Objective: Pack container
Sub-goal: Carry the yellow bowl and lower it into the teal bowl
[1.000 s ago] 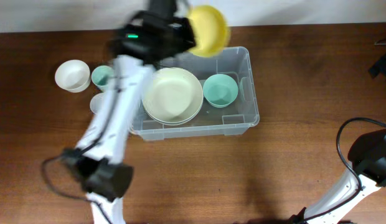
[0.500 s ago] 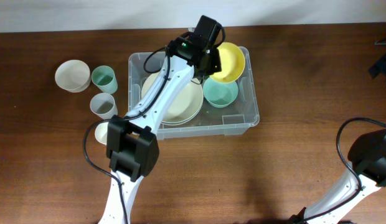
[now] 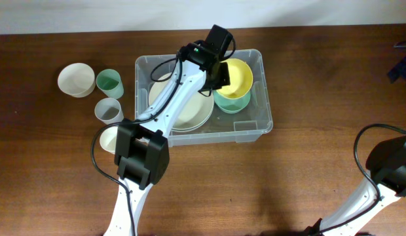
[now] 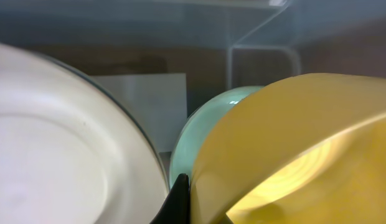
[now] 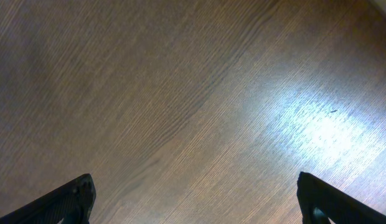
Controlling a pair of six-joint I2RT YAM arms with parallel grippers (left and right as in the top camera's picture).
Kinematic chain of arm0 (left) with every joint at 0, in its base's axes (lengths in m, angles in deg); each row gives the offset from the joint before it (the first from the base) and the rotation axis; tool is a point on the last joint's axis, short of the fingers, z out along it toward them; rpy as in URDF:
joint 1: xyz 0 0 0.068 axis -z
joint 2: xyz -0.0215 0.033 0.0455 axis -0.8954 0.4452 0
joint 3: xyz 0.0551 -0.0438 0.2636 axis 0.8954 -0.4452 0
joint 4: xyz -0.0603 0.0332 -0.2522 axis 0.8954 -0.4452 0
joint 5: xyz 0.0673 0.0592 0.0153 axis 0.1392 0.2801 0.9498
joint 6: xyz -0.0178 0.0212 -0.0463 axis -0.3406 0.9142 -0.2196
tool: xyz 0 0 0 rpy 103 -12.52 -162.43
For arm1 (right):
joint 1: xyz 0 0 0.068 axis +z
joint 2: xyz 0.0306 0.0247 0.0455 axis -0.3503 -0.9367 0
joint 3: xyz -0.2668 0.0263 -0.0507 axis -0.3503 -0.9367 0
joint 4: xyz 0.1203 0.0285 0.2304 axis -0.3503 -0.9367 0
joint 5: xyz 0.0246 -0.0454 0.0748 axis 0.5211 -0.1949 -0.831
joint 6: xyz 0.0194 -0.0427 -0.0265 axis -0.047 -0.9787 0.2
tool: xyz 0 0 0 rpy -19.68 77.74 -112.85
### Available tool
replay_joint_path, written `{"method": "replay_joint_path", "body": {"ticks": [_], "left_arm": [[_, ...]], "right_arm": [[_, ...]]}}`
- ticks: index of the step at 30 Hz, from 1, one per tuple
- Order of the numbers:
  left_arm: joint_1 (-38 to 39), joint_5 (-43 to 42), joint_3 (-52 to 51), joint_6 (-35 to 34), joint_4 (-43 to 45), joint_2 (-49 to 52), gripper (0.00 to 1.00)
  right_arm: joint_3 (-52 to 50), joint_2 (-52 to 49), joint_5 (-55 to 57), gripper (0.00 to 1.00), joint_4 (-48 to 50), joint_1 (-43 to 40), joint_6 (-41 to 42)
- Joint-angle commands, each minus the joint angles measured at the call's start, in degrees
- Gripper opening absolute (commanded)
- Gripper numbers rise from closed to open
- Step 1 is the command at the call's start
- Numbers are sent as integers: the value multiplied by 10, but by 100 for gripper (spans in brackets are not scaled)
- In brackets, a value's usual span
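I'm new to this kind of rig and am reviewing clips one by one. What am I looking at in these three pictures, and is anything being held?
These are two robot arms at a wooden table, each ending in a two-finger gripper. One picture looks down from above. The other two come from cameras on the left and right wrists. The left gripper is shut on the rim of a yellow bowl, which is tilted over a teal bowl inside the clear container, beside a cream plate. Left of the container stand a cream bowl, a green cup and a grey cup. The right gripper is open above the table, holding nothing.
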Motion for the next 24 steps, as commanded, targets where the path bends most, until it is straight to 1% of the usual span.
{"method": "replay_joint_path", "body": {"ticks": [1, 4, 20, 21, 24], "left_arm": [[7, -7, -14, 10, -1, 10, 2], [14, -7, -14, 10, 0, 13, 5], [20, -7, -14, 10, 2, 13, 8], [20, -6, -14, 10, 1, 13, 8], [20, -6, -14, 10, 1, 13, 19]], "right_arm": [[-2, -8, 7, 99, 0, -4, 2], [-2, -8, 7, 99, 0, -4, 2], [-2, -8, 7, 99, 0, -4, 2], [-2, -8, 7, 99, 0, -4, 2], [-2, -8, 7, 99, 0, -4, 2]]}}
